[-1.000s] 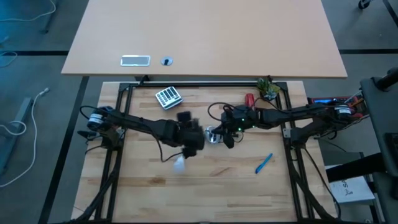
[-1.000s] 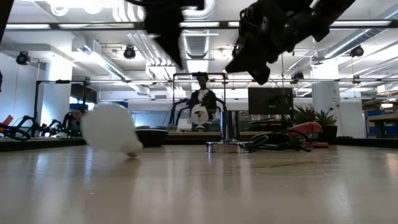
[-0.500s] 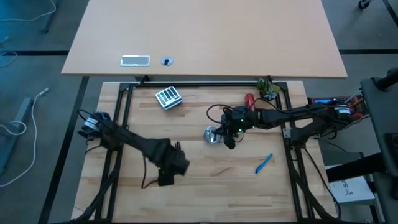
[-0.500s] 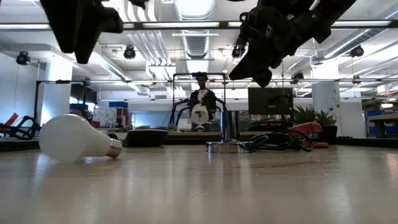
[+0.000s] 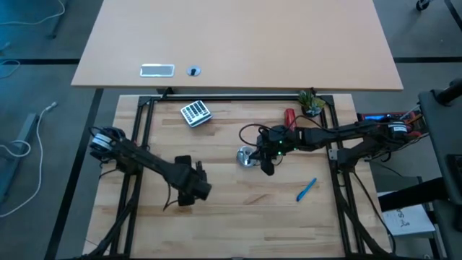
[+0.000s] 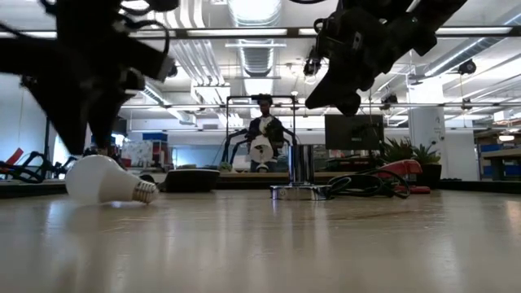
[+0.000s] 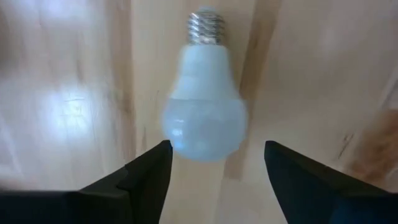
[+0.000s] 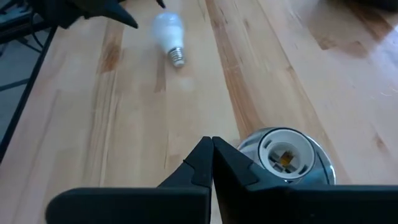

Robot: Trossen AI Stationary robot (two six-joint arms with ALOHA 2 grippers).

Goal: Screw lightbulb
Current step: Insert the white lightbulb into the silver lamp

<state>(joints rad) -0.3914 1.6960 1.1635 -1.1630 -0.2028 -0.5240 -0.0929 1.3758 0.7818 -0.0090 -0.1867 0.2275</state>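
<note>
Lightbulb [image 7: 205,99] lies on its side on the table, directly ahead of the spread-open left gripper [image 7: 214,163], untouched. Likely light, smooth, fragile, prone to rolling; grasp gently across the frosted globe. Right gripper [image 8: 212,151], fingers pressed together, hovers just over the socket [image 8: 287,156].

high view: lightbulb hidden under left hand [image 5: 189,189] | low view: left hand blurred, cut off by top edge above lightbulb [image 6: 104,181] | right wrist view: socket [image 8: 286,158] partly hidden behind right hand [image 8: 212,154]
</note>
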